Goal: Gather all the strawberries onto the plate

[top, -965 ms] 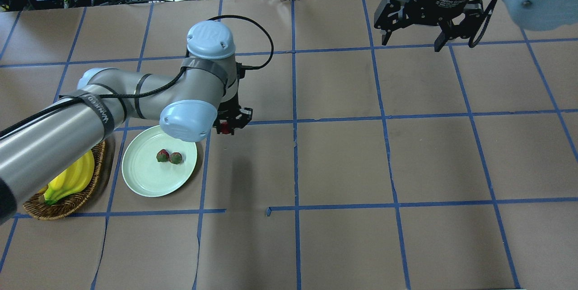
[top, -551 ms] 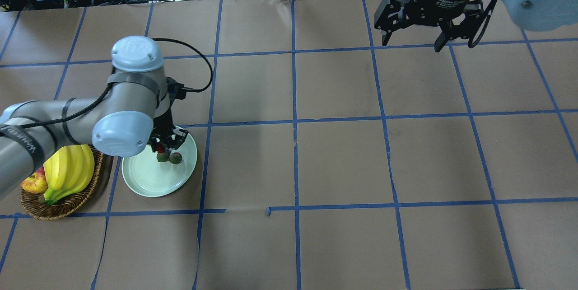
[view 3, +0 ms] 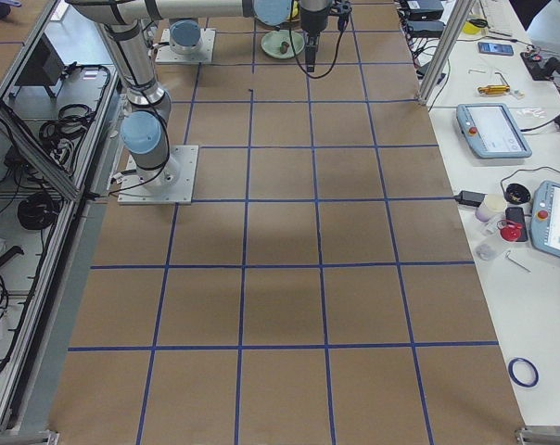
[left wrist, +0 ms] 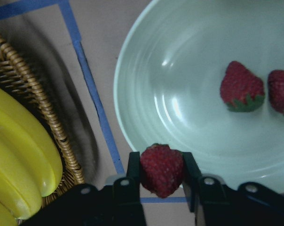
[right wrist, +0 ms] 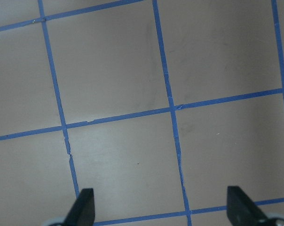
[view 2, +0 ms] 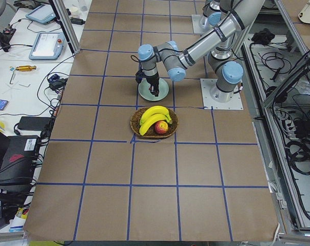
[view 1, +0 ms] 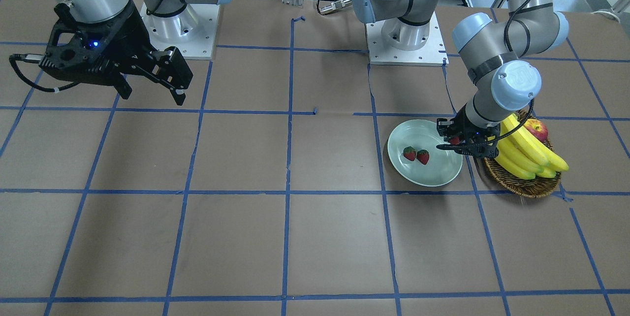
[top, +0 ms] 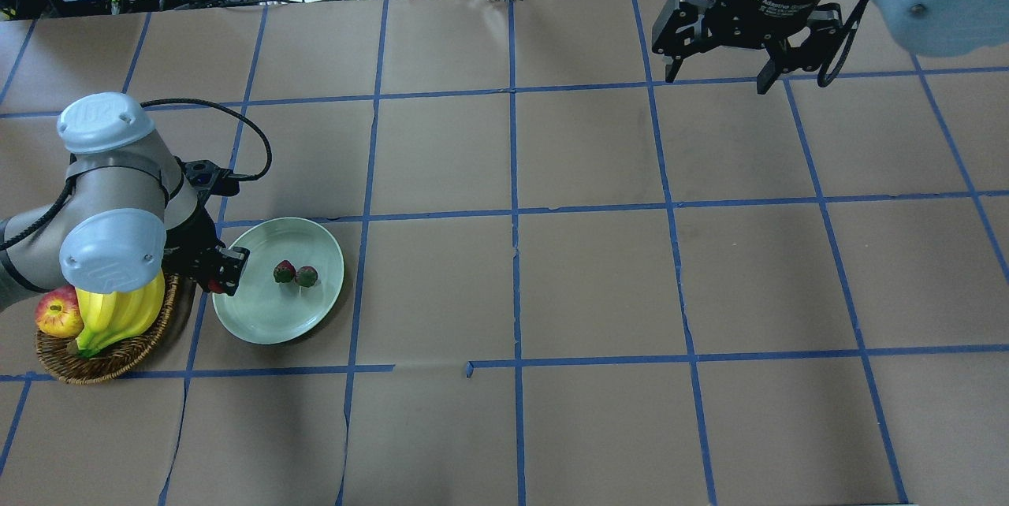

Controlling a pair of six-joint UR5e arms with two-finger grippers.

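My left gripper is shut on a red strawberry and hangs over the pale green plate's left rim, beside the basket. From across the table the same gripper shows at the plate's basket-side edge. Two more strawberries lie side by side on the plate, right of the left gripper. The wrist view shows them past the held berry. My right gripper hovers open and empty over the far right of the table, its fingers wide apart.
A brown wicker basket with yellow bananas and a red-yellow apple stands just left of the plate, close to the left arm's wrist. Brown paper with blue tape lines covers the table. Cables and devices lie along the far edge.
My left arm has swung leftward with the strawberry in its grip, from right of the plate, across it, to its left rim by the basket. The right arm has not moved.
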